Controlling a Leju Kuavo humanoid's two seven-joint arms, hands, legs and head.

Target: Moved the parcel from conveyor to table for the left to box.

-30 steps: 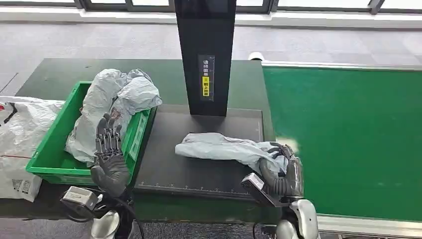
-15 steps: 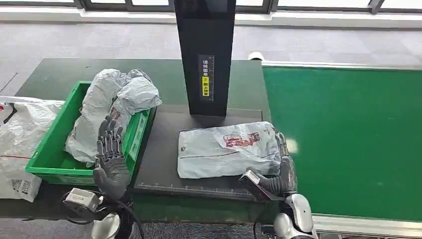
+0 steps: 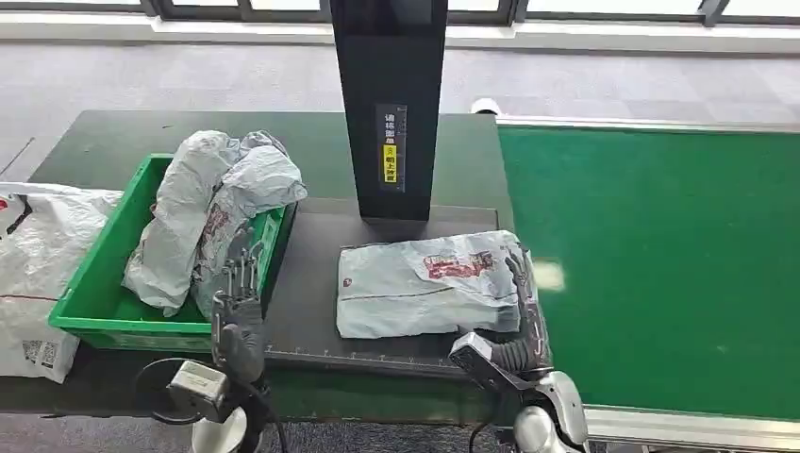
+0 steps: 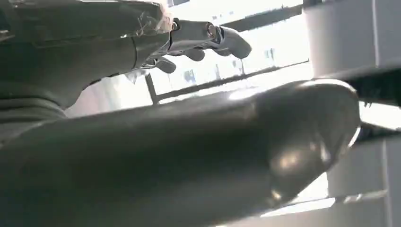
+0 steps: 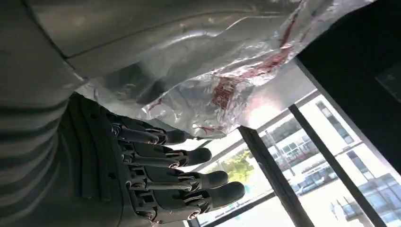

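Note:
A flat grey parcel point(image 3: 425, 283) with red print lies on the black scale plate point(image 3: 311, 311) in the middle of the table. My right hand point(image 3: 525, 316) stands at the parcel's right edge, fingers straight and apart, holding nothing. In the right wrist view the parcel point(image 5: 227, 61) lies just beside the extended fingers point(image 5: 189, 175). My left hand point(image 3: 238, 311) hovers open at the plate's near left corner, next to the green box point(image 3: 94, 302). Grey bagged parcels point(image 3: 203, 212) fill that box.
A black post point(image 3: 389, 104) rises at the back of the plate. The green conveyor point(image 3: 660, 255) runs along the right. A white bag point(image 3: 33, 274) lies left of the box. The dark table point(image 3: 113, 137) extends behind the box.
The parcel went from crumpled to lying flat on the plate. My left hand moved right, from the box to the plate's corner.

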